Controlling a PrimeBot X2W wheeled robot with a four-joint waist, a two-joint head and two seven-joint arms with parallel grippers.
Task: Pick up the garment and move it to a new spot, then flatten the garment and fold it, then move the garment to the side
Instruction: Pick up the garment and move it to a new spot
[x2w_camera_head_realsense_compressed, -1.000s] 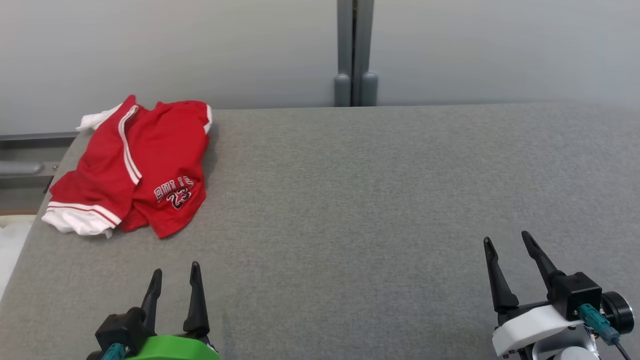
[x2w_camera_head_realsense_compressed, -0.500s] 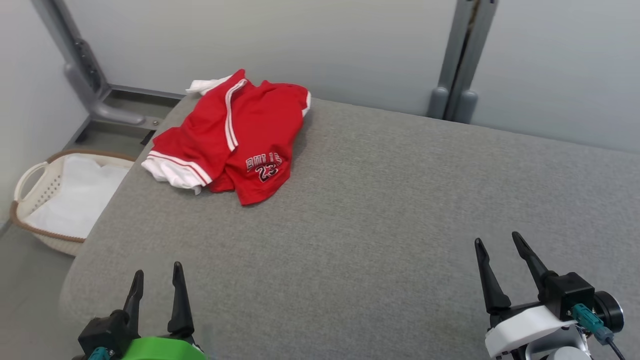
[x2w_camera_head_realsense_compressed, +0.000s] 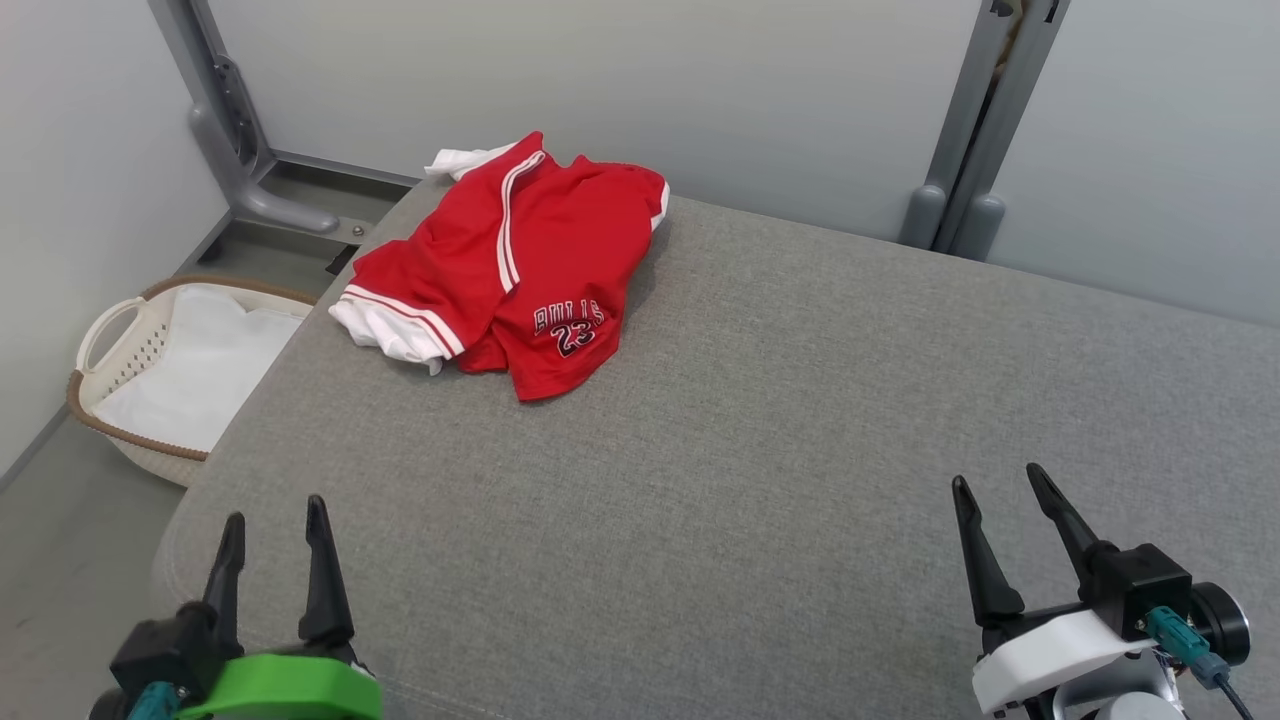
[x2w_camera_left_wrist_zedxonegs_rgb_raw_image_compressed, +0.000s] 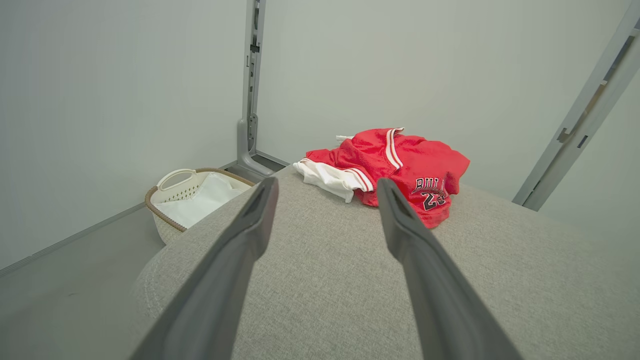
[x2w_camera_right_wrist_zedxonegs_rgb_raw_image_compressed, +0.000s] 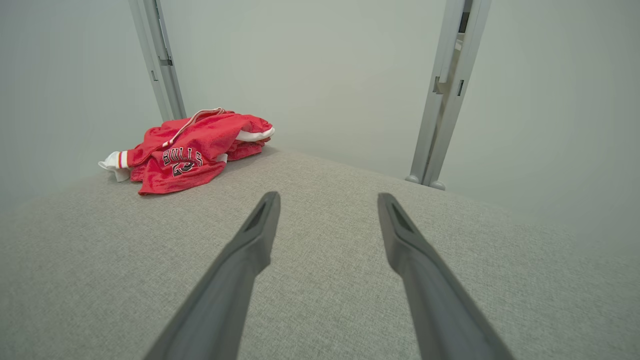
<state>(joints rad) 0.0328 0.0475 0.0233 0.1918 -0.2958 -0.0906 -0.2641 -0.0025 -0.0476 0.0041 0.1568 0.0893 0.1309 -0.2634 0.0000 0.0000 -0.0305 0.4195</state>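
Lying lengthwise near-to-far, garment (x2w_camera_head_realsense_compressed: 545, 255), printed end nearest

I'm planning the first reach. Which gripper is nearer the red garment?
The left gripper, on the green mount: the red garment lies ahead on its side of the grey table, while the white-mounted right gripper is far across.

The table (x2w_camera_head_realsense_compressed: 750, 450) hides one side of the basket (x2w_camera_head_realsense_compressed: 130, 350) from me, and the garment (x2w_camera_head_realsense_compressed: 560, 260) folds over its own lower layers.
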